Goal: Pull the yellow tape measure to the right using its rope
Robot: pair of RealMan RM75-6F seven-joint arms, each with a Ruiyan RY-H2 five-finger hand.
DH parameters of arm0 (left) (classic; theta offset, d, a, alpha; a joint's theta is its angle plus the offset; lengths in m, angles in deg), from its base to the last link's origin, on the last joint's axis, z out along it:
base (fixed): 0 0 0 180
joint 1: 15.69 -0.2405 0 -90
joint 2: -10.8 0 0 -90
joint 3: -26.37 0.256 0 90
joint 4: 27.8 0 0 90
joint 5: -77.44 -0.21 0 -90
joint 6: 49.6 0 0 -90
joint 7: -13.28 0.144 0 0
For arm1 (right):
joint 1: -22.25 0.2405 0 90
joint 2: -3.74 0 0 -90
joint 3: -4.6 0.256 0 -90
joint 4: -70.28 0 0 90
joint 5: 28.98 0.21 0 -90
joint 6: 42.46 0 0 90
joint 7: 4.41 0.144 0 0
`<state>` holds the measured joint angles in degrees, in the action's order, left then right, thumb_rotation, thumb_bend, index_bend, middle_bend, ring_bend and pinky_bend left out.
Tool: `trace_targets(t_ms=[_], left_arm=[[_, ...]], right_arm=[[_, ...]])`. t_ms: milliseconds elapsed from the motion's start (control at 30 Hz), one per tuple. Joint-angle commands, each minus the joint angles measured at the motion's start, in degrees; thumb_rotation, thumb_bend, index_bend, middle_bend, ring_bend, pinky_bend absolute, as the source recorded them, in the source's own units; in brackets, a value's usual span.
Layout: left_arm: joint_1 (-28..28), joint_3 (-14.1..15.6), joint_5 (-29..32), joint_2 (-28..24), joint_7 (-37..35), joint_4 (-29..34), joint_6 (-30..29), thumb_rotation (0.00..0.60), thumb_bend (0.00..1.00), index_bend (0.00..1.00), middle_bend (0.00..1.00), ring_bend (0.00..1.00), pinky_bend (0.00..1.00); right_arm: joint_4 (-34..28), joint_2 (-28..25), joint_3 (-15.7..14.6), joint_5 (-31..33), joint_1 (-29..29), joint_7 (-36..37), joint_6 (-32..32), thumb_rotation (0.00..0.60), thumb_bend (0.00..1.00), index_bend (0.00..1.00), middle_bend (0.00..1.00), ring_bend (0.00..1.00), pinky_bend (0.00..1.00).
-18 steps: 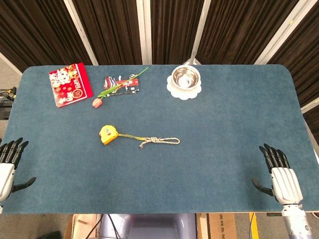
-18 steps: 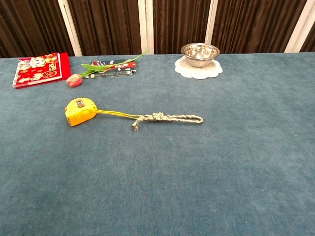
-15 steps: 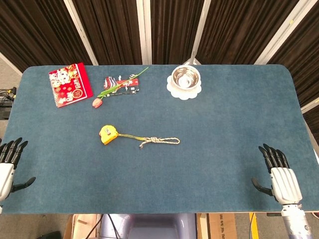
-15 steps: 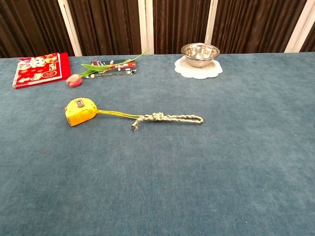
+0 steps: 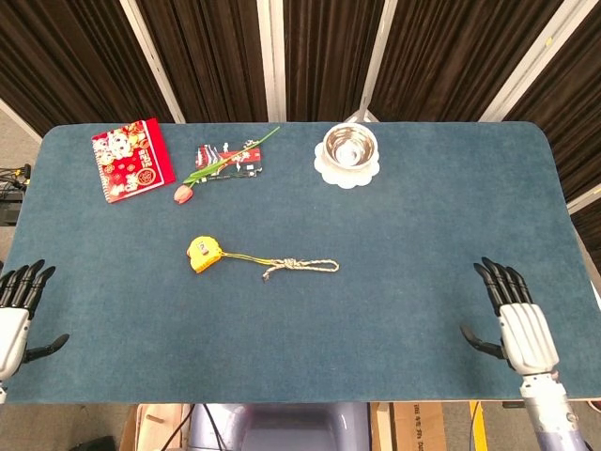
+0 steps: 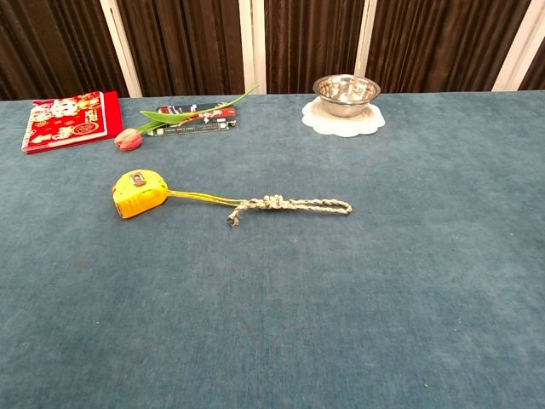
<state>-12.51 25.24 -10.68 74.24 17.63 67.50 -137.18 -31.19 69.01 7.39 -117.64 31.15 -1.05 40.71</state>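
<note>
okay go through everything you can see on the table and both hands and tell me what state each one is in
tape measure: on its side, untouched
rope: knotted, slack, stretched out to the right of the tape measure
bowl: upright on a white doily, looks empty
tulip: lying flat, stem across a card
red booklet: closed, flat
left hand: open, holds nothing
right hand: open, holds nothing
</note>
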Motion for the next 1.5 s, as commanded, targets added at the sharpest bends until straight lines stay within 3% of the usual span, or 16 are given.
trace_targets(t_ms=[33,233,400,600,900,1500], left_arm=[[0.16,-0.06,0.1,-0.02,-0.34,-0.1,0.27,0.6,0.0,0.0,0.0,0.0,0.0],[0.5,0.06,-0.17,0.19,-0.23,-0.27,0.83,0.6,0.0,0.0,0.0,0.0,0.0],[0.6,0.1,0.0,-0.01,-0.74,-0.14,1.19,0.6,0.0,0.0,0.0,0.0,0.0],[0.86,0.28,-0.07,-0.07,-1.23,-0.15,1.8,0.6,0.0,0.0,0.0,0.0,0.0],[1.31,0.2,0.8,-0.22,-2.75,-0.24,3.06,0.6,0.0,0.0,0.0,0.0,0.0],[2.07,0.19,1.95,-0.28,-3.7,0.11,4.95,0.6,0.0,0.0,0.0,0.0,0.0]], right_arm=[[-2.29,0.32,2.26,2.71,3.76,-0.39,-5.64,0.6,0.28,0.08,0.0,0.0,0.0],[-3.63,2.7,5.61,6.92,9.32,-5.21,-12.33,0.6,0.28,0.22,0.02,0.0,0.0],[-2.65,9.42,10.26,13.87,16.1,-12.68,-17.51,0.6,0.28,0.31,0.05,0.0,0.0],[0.39,16.73,12.43,19.43,21.29,-18.65,-20.01,0.6,0.29,0.41,0.1,0.0,0.0],[7.8,26.64,13.16,25.8,26.3,-23.35,-21.48,0.6,0.35,0.47,0.12,0.0,0.0],[19.56,36.49,12.5,30.33,29.53,-23.57,-22.65,0.6,0.39,0.49,0.13,0.0,0.0]])
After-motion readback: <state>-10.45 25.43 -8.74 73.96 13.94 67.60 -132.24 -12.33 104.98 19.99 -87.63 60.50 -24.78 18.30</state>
